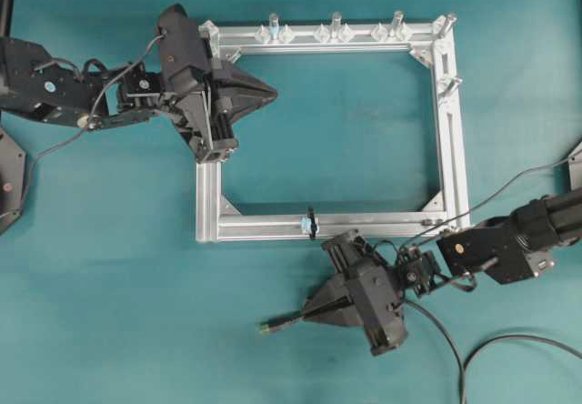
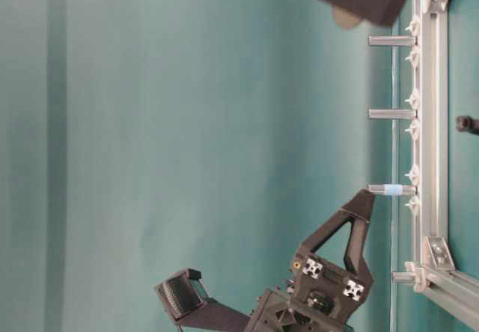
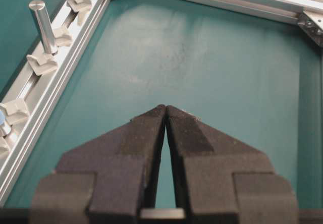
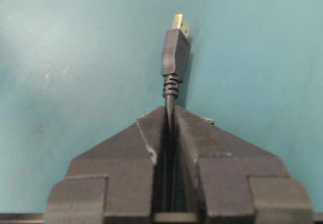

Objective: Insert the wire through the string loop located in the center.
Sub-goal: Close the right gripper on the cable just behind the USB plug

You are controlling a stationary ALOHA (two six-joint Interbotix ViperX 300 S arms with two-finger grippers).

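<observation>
The silver aluminium frame (image 1: 450, 149) lies on the teal table. The string loop (image 1: 311, 222) wraps its near bar, with a pale-blue mark alongside. My right gripper (image 1: 305, 314) is shut on the wire just behind its plug (image 1: 277, 325), in front of the near bar and just right of the loop. In the right wrist view the plug (image 4: 175, 50) with its metallic tip sticks out ahead of the gripper (image 4: 170, 109). The wire (image 1: 509, 342) trails off to the right. My left gripper (image 1: 273, 91) is shut and empty over the frame's far-left corner; its tips (image 3: 166, 108) meet.
Silver upright pegs (image 1: 336, 24) stand along the far bar and also show in the left wrist view (image 3: 42, 24); more pegs (image 1: 449, 84) stand on the right bar. In the table-level view the frame (image 2: 428, 123) stands at the right with the left arm below.
</observation>
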